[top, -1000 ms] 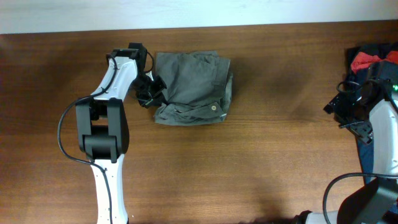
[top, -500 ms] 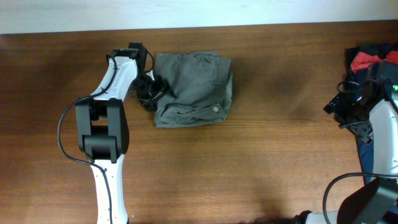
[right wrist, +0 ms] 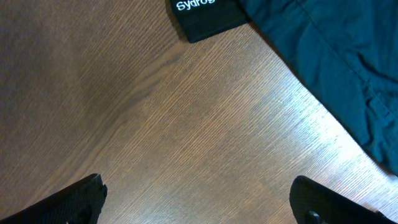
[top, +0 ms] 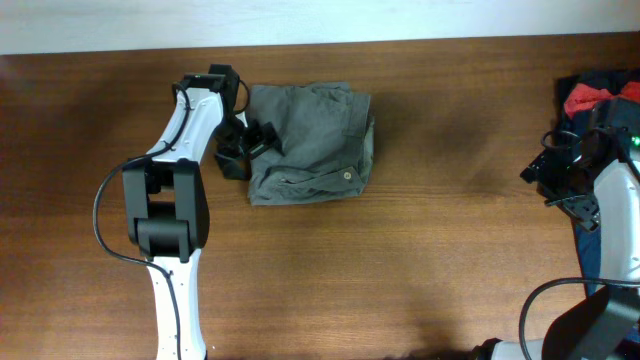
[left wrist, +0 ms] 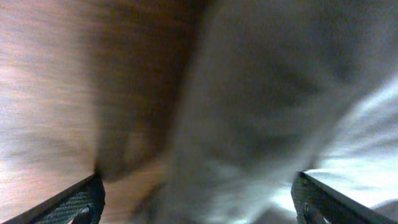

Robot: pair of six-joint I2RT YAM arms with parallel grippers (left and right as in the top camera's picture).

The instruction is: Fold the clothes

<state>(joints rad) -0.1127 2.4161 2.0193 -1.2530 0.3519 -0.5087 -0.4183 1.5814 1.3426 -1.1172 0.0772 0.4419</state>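
Observation:
The clothes [top: 311, 141], a grey-olive garment, lie folded into a compact bundle at the back of the table [top: 400, 260]; a small metal button [top: 346, 174] shows near the bundle's front right corner. My left gripper [top: 248, 147] stands open at the bundle's left edge, its jaws wide apart. In the left wrist view the picture is blurred: the grey cloth [left wrist: 261, 112] fills the middle and right, between and beyond the spread fingertips [left wrist: 81, 202], and nothing is gripped. My right gripper [right wrist: 198, 205] is open over bare wood far to the right, away from the clothes.
A red cloth [top: 590, 97] and a dark navy garment [right wrist: 336, 68] lie piled at the table's right edge beside the right arm [top: 612, 210]. A black label [right wrist: 205, 15] with white letters lies on the wood next to the navy garment.
My left gripper has gone from shut to open and let go of the clothes' left edge. The bundle has settled slightly flatter. The right arm has not moved.

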